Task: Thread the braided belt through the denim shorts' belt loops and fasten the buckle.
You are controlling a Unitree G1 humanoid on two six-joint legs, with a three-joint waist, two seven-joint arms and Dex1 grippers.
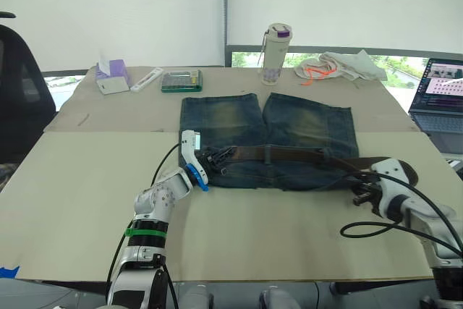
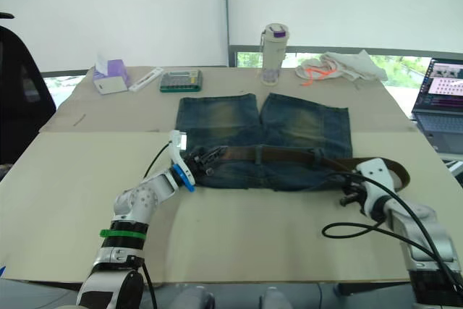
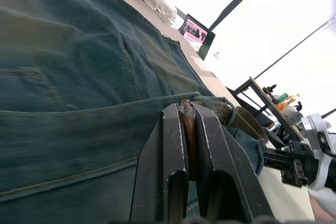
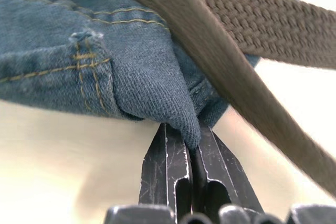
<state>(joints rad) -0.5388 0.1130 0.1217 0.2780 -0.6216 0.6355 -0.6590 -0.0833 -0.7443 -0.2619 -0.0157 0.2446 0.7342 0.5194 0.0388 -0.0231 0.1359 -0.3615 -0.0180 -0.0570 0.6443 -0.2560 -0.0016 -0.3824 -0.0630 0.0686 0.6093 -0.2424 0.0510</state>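
The denim shorts (image 1: 269, 139) lie flat mid-table, waistband toward me. The braided belt (image 1: 296, 154) runs along the waistband under two belt loops (image 1: 268, 153) and curls into a bend (image 1: 406, 173) past the shorts' right edge. My left gripper (image 1: 219, 155) is at the waistband's left end, shut on the brown strap (image 3: 188, 129). My right gripper (image 1: 356, 192) is at the waistband's right corner, shut on a fold of denim (image 4: 184, 114), with the belt (image 4: 252, 19) passing just above it. The buckle is hidden.
Along the far edge stand a tissue box (image 1: 113, 76), a white stick (image 1: 147, 79), a green case (image 1: 181, 81), a bottle (image 1: 275, 53) and a white cloth with orange cord (image 1: 340, 66). A laptop (image 1: 438, 95) sits far right, and a black chair (image 1: 18, 92) at the left.
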